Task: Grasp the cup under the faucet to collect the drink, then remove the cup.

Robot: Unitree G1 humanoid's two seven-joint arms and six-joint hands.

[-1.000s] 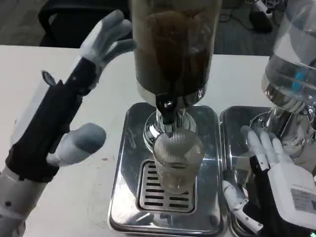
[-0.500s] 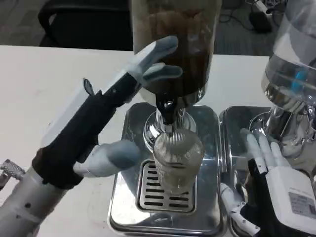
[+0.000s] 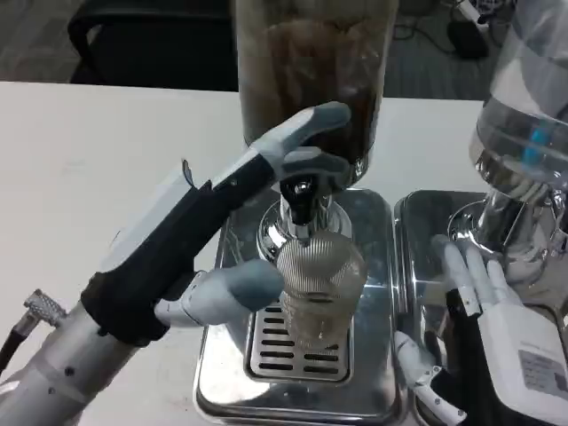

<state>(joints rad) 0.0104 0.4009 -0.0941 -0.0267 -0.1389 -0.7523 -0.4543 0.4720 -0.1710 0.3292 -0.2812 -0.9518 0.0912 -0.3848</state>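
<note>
Cup (image 3: 318,288) sits under faucet (image 3: 300,206); left hand (image 3: 209,244) spread beside it, ungrasped; right hand (image 3: 497,333) spread, idle.

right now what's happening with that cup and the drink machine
The robot's left hand is reaching in from the left toward the clear ribbed cup, which stands on the drip tray under the faucet of the dark drink dispenser. Its fingers spread beside the faucet and its thumb sits right at the cup's side, but no full grip shows. The right hand rests open by the neighbouring dispenser.
</note>
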